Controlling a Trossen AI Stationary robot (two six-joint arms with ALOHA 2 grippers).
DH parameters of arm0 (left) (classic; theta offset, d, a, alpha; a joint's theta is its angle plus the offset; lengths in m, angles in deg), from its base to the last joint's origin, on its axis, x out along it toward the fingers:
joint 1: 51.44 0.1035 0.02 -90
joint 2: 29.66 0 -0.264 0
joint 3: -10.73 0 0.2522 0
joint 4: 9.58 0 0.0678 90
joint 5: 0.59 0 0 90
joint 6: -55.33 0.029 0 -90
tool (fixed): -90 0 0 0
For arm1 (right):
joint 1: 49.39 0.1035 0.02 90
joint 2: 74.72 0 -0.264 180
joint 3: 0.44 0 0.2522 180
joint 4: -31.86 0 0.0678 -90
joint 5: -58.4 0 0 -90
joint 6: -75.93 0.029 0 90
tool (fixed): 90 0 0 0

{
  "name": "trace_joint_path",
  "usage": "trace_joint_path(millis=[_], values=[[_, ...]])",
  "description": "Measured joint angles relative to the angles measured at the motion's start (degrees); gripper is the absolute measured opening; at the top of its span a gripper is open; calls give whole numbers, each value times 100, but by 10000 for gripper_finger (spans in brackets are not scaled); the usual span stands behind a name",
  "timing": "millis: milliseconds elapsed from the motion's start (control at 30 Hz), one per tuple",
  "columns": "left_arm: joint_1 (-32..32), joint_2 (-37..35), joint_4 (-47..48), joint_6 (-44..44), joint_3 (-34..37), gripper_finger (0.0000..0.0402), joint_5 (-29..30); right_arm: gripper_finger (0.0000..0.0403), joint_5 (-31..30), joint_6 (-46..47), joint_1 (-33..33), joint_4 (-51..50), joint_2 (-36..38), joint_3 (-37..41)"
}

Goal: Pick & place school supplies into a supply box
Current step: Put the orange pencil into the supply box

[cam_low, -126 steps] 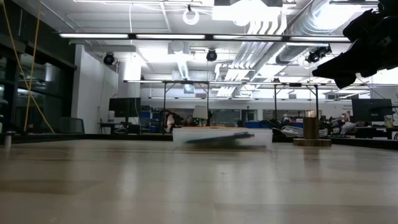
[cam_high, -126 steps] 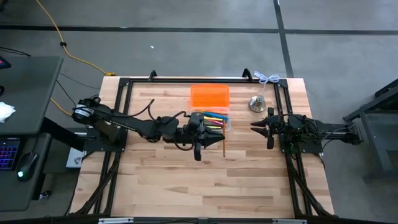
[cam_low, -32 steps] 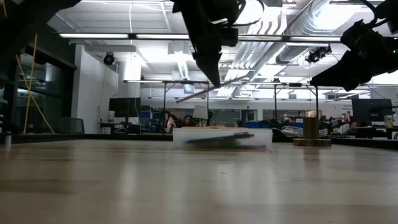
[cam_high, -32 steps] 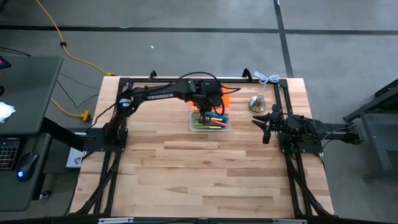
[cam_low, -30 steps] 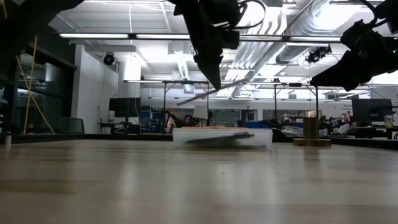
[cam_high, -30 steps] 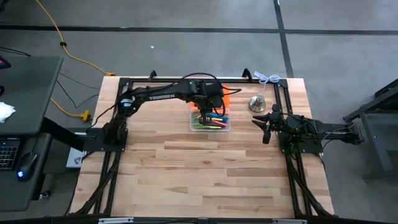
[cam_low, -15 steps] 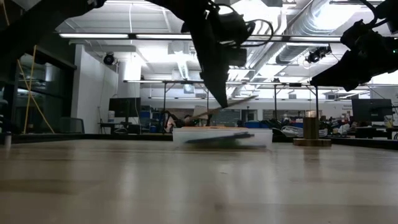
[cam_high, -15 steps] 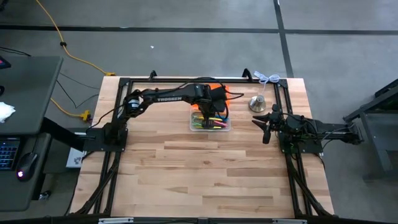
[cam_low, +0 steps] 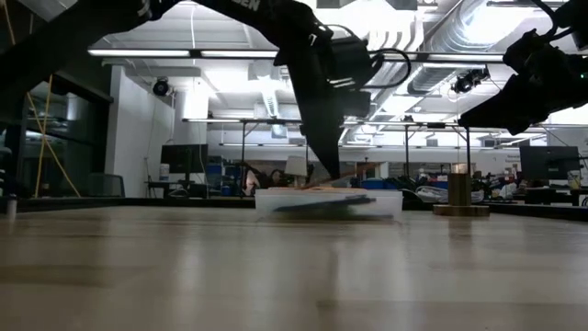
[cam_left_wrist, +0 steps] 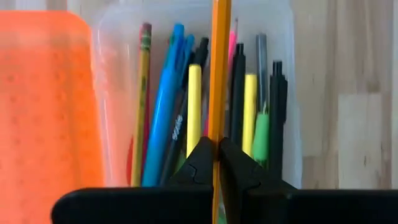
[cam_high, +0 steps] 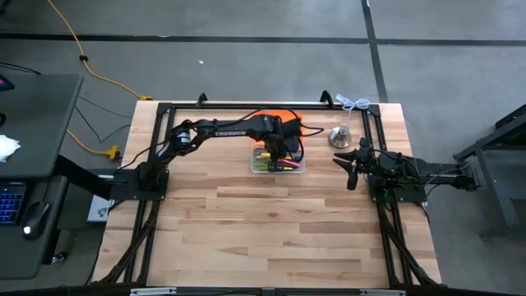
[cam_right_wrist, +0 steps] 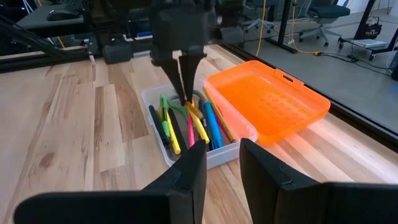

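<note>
The clear supply box sits at the table's far middle and holds several pens and pencils. Its orange lid lies right beside it on the far side. My left gripper reaches down into the box's opening, shut on an orange pencil. In the low view the left gripper has its tips at the box's rim. My right gripper waits at the table's right side, open, with nothing between its fingers. My left gripper pinches the orange pencil's shaft between its two fingertips, part way along its length. The fingers come steeply from above, pointing down. The pencil runs lengthwise over the pens in the box; whether it touches them I cannot tell.
A small silver bell-shaped object stands right of the box, between it and my right gripper. A dark metal frame runs around the table's far and side edges. Bare wood lies toward the near edge.
My left gripper has come down toward the supply box with the pencil still pinched, its tips sinking from well above the box to the rim. The pencil, slanted in the air before, now lies low over the box's contents.
</note>
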Motion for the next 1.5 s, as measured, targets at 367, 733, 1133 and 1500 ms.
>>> trace_joint_path(millis=[367, 733, 1133, 1500], values=[[2, 322, 230, 96, 4, 37, -7, 74, 3, 2, 0, 0, -2, 0], [2, 409, 182, 96, 11, 37, 31, 74, 3, 0, 0, 1, 0, 0], [4, 409, 75, 94, 11, 38, 48, 74, 1, 0, 0, 0, 0, 0], [4, 406, 79, 72, 11, 124, 48, 74, 20, 0, 0, 1, 0, 0]])
